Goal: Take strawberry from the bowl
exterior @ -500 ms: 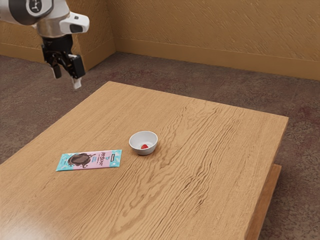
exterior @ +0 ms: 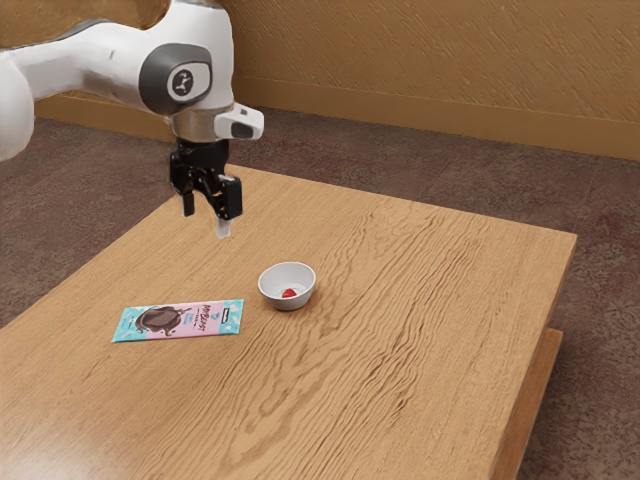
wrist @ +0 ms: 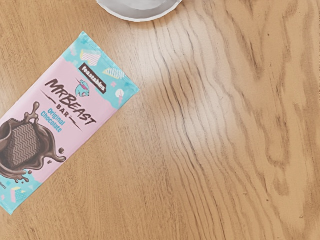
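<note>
"What do we have around us, biggest first?"

"A tan wall (exterior: 430,60) and a dark, mottled floor (exterior: 80,200), then our wooden table (exterior: 440,330)."

"And our arm (exterior: 110,60)?"

"We reach in from the exterior view's left, with our gripper (exterior: 206,218) hanging above the table, pointing down."

"How do we have the fingers (exterior: 188,205)?"

"Wide, with a clear gap between them. We are above and apart from the bowl (exterior: 274,300)."

"What else lies on the table?"

"The bar (exterior: 180,320), flat and printed side up, pink with turquoise ends. We read 'MrBeast Bar' and 'Original Chocolate' on it. One turquoise end points toward the bowl, near it but apart."

"And the bowl?"

"White inside, greyish outside, upright."

"Then where do we find our strawberry (exterior: 289,293)?"

"Down inside the bowl, small and red."
</note>
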